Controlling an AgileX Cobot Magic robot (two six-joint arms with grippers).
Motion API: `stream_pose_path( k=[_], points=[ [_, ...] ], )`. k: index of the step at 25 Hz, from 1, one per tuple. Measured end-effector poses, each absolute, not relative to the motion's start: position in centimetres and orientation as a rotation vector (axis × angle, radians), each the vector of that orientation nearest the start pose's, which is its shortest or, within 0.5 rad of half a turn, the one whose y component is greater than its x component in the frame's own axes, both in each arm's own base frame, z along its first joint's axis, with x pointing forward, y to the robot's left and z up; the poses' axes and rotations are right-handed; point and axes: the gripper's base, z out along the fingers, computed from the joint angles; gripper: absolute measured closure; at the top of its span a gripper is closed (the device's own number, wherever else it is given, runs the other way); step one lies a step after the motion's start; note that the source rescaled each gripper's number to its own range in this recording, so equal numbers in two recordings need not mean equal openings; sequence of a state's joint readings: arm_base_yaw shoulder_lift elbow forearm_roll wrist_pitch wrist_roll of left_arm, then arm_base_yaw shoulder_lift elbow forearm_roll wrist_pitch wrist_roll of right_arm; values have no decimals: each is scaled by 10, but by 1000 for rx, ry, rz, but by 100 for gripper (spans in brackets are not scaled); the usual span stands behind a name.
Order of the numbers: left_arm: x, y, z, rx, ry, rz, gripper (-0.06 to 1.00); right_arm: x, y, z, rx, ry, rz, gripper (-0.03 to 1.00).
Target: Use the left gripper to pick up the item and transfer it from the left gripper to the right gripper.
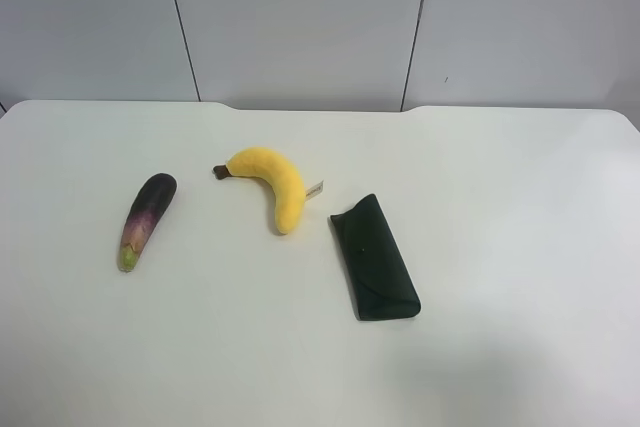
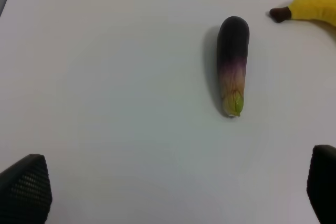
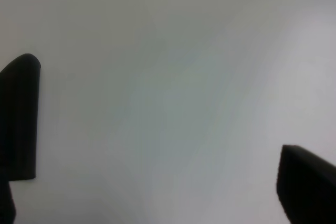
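The toy eggplant point(image 1: 146, 219) lies on the white table at the exterior high view's left, dark purple end farther away, green stem end nearer. It also shows in the left wrist view point(image 2: 232, 65), lying free well ahead of my left gripper point(image 2: 173, 192). That gripper's black fingers point(image 2: 23, 190) stand wide apart with nothing between them. My right gripper point(image 3: 168, 150) is open too, its black fingers point(image 3: 20, 119) wide apart over bare table. Neither arm shows in the exterior high view.
A yellow banana point(image 1: 272, 184) lies in the middle of the table, right of the eggplant; its end shows in the left wrist view point(image 2: 310, 6). A dark green flat case point(image 1: 375, 258) lies right of the banana. The white table point(image 1: 500, 167) ends at a grey panelled wall.
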State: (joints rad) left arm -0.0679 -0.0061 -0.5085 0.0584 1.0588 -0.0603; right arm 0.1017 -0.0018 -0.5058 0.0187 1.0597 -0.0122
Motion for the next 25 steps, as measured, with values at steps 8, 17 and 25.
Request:
stream_pose_path(
  k=[8, 17, 25],
  points=[
    [16, 4, 316, 8, 2104, -6, -6, -6, 1, 279, -117, 2033, 79, -3],
    [106, -7, 316, 18, 2381, -58, -6, -6, 1, 279, -117, 2033, 79, -3],
    [175, -16, 279, -8, 2633, -108, -6, -6, 1, 279, -117, 2033, 79, -3]
  ],
)
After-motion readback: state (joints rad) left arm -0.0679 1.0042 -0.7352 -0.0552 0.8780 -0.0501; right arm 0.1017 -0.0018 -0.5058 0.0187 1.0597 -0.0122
